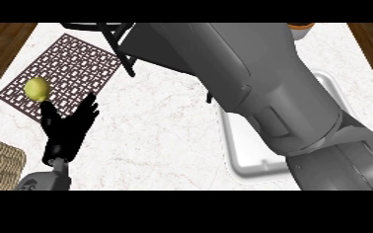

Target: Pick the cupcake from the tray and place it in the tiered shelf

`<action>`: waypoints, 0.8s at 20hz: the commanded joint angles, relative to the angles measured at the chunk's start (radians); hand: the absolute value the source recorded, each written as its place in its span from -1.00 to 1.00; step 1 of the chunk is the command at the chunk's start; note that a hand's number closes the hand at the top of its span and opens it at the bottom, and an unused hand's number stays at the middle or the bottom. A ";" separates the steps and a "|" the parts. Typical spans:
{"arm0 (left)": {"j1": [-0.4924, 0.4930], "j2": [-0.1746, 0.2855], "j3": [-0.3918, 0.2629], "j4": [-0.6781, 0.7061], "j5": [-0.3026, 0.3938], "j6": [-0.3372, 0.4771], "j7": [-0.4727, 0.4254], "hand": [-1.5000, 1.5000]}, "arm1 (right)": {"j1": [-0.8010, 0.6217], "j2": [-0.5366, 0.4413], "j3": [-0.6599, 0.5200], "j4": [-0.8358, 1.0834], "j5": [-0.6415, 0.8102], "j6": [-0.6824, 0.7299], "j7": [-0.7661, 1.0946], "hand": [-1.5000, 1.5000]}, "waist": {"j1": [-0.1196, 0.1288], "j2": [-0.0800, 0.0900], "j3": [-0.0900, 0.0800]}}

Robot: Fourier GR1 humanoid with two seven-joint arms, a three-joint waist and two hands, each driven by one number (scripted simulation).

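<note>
My right forearm (262,79) fills the middle of the head view, running from the lower right up toward the black-framed tiered shelf (125,59) at the top left. The hand at its end is past the picture's top edge, out of sight. Under that arm lies the white tray (247,150), mostly covered by it. No cupcake shows anywhere in view. My left hand (69,128) rests open at the lower left, fingers up and holding nothing.
A yellow lemon (36,89) sits on a brown patterned mat (69,69) at the left, just above my left hand. A woven basket corner (10,159) shows at the lower left edge. An orange object (301,27) peeks in at the top right.
</note>
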 commanded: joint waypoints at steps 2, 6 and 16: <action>-0.018 -0.017 -0.003 0.035 -0.007 0.010 0.018 0.00 | -0.025 -0.008 -0.025 0.108 0.014 -0.059 -0.019 1.00 | -0.003 0.005 -0.003; 0.002 -0.039 -0.028 -0.048 -0.014 0.038 0.076 0.00 | 0.021 0.001 -0.032 0.149 0.036 -0.142 -0.060 1.00 | 0.001 0.003 -0.002; 0.026 -0.024 -0.001 0.010 -0.017 0.003 0.003 0.00 | -0.024 -0.006 -0.083 0.202 0.008 -0.137 -0.152 1.00 | 0.001 0.005 -0.002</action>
